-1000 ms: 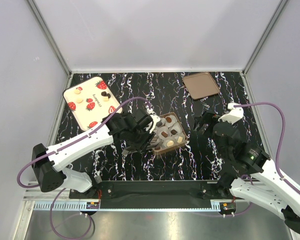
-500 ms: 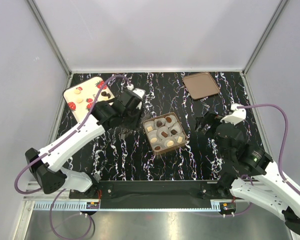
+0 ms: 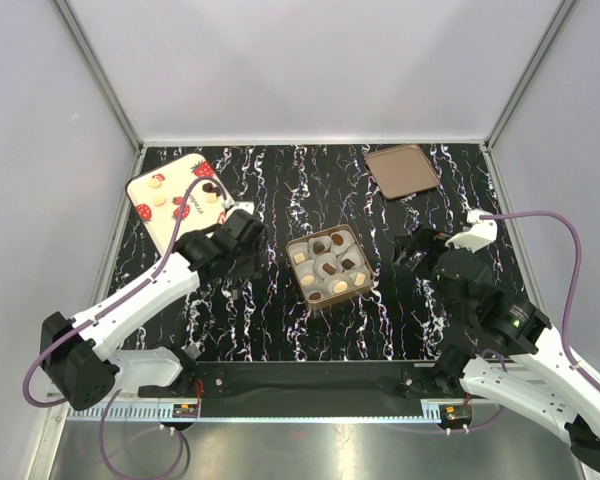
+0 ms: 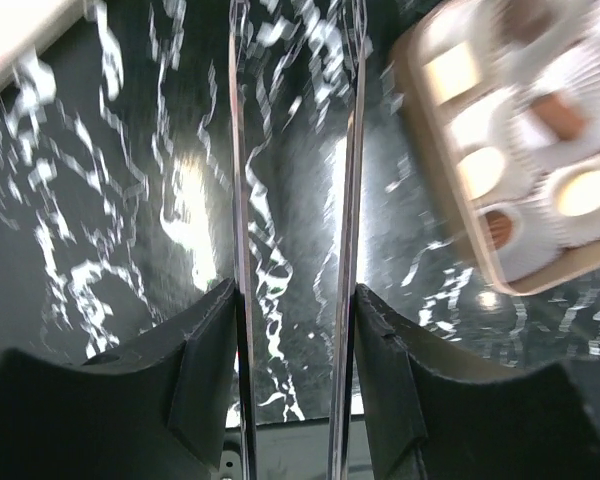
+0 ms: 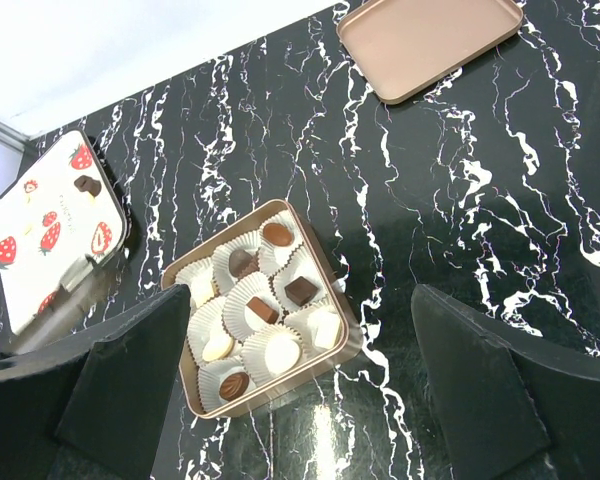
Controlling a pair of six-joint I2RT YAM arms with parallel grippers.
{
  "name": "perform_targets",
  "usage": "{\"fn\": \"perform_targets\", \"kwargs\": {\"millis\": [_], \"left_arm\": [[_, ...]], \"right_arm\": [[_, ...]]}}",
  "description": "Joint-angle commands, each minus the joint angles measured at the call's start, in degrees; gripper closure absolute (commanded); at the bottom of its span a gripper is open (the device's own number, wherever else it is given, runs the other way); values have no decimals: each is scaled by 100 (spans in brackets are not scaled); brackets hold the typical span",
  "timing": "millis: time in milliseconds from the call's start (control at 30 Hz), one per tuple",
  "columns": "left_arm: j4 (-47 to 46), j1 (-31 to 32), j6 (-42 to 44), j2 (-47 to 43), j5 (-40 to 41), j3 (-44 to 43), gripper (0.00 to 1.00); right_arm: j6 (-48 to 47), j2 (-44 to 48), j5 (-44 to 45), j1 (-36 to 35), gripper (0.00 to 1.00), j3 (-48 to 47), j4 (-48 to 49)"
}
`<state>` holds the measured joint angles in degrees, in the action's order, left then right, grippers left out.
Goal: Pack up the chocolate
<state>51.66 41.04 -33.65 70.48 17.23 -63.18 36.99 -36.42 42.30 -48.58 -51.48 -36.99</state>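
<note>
Chocolate (image 3: 327, 265): most of the pieces sit in the open brown box (image 3: 372, 280), one to a white paper cup (image 5: 235, 300). Dark and cream pieces are mixed across the cups. The right wrist view shows the same pieces (image 5: 263, 310) clearly, none stacked.

More chocolate lies loose on the strawberry-print tray (image 3: 160, 222), far-left of the box. There are several cream pieces and at least one dark one (image 5: 87, 184). The tray is well apart from the box, with bare tabletop (image 3: 280, 180) between.

My left fingers (image 4: 212, 370): apart, with nothing between them, only the black marbled tabletop showing through the gap. They are just left of the box, between it and the strawberry tray. The left wrist view is blurred. The box (image 4: 435, 180) runs down the right of that view, close beside my right-hand blade but not touching it. The tips do not touch the tabletop.

My right fingers (image 5: 130, 380): spread wide and holding nothing. They are right of the box and well apart from it, raised above the tabletop, and the wrist view takes in the whole box (image 5: 290, 385) from above.

A flat brown lid (image 3: 402, 170) lies far-right of the box, near the back edge of the tabletop, with nothing on it
</note>
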Motion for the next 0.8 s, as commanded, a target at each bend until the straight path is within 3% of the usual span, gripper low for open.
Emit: {"fn": "perform_targets", "kwargs": {"millis": [0,233,400,767], "left_arm": [[-647,18,-537,-420,149,568,50],[-1167,18,-1020,-667,96,1693,49],[-1307,27,-1223,-641,104,1923,36],[-1510,19,-1443,-395,105,2248,32]], "right_arm": [[98,-14,-38,33,0,-125,52],[133,-31,-108,41,0,-160,52],[229,-67,-134,50,0,-204,-97],[212,-163,-126,41,0,-248,-141]]}}
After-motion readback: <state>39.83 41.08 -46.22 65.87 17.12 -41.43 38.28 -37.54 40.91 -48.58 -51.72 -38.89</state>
